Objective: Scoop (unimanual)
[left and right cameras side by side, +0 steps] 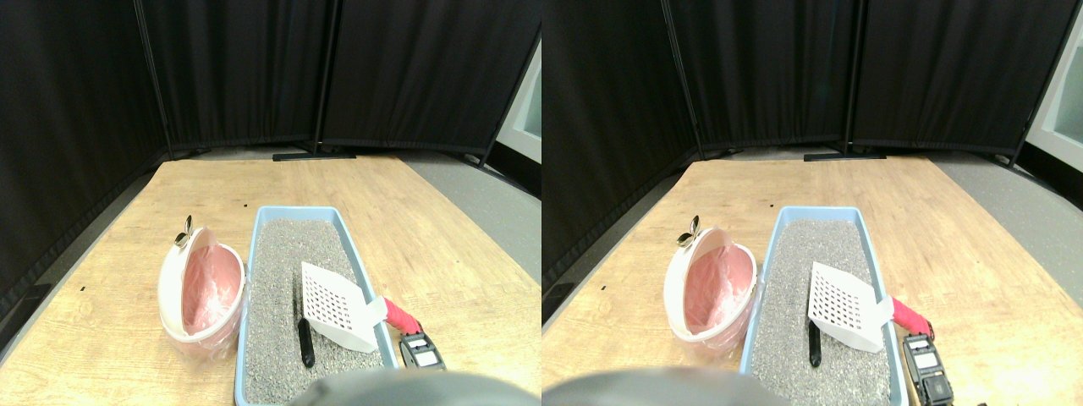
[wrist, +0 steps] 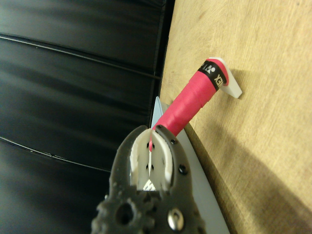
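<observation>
A white slotted scoop (left and right cameras side by side: 334,309) hangs tilted over the near right part of a blue litter tray (left and right cameras side by side: 355,245) filled with grey litter. Its red wrapped handle (left and right cameras side by side: 399,315) crosses the tray's right rim. My right gripper (left and right cameras side by side: 416,338) is at the handle's end, just outside the tray. In the wrist view the red handle (wrist: 187,105) lies beyond the jaws of the gripper (wrist: 152,146), which are shut with nothing between them. A black elongated piece (left and right cameras side by side: 305,341) lies on the litter, just left of the scoop's lower edge.
A white bin (left and right cameras side by side: 203,292) with a pink liner stands tipped against the tray's left side, with a metal clip (left and right cameras side by side: 184,234) on its far rim. Everything sits on a wooden board (left and right cameras side by side: 440,237). Black curtain panels (left and right cameras side by side: 254,76) close off the back and left.
</observation>
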Robot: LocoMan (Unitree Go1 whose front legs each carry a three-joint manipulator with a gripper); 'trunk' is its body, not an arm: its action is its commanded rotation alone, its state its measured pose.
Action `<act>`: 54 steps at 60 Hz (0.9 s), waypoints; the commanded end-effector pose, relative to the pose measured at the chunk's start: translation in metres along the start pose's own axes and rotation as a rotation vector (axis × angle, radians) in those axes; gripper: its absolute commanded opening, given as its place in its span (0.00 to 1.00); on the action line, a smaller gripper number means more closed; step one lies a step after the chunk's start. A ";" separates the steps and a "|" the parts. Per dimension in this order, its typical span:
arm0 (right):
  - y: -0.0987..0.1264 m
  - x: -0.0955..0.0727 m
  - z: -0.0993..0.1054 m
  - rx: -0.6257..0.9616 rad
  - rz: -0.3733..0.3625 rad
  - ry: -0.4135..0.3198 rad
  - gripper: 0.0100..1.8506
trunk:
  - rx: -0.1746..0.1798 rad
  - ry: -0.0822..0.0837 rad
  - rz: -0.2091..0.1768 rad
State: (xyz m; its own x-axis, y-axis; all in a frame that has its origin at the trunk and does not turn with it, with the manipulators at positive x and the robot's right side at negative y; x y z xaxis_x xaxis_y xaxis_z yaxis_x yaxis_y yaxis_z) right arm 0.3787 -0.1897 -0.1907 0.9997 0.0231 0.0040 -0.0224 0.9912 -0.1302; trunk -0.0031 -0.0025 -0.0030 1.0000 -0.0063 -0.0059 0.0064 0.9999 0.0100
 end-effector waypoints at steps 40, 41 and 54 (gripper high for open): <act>-0.007 0.005 0.004 0.124 0.017 -0.084 0.38 | 0.000 -0.001 0.001; -0.007 0.006 0.003 0.133 0.018 -0.072 0.40 | -0.001 0.000 0.001; -0.009 0.015 -0.004 0.219 0.036 -0.080 0.53 | -0.002 0.002 0.001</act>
State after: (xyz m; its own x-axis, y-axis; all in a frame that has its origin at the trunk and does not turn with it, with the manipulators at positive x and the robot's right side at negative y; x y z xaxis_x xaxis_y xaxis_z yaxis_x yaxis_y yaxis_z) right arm 0.3911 -0.1978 -0.1968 0.9970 0.0598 0.0486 -0.0637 0.9944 0.0842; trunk -0.0002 -0.0019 -0.0023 0.9999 -0.0084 -0.0064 0.0085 0.9999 0.0151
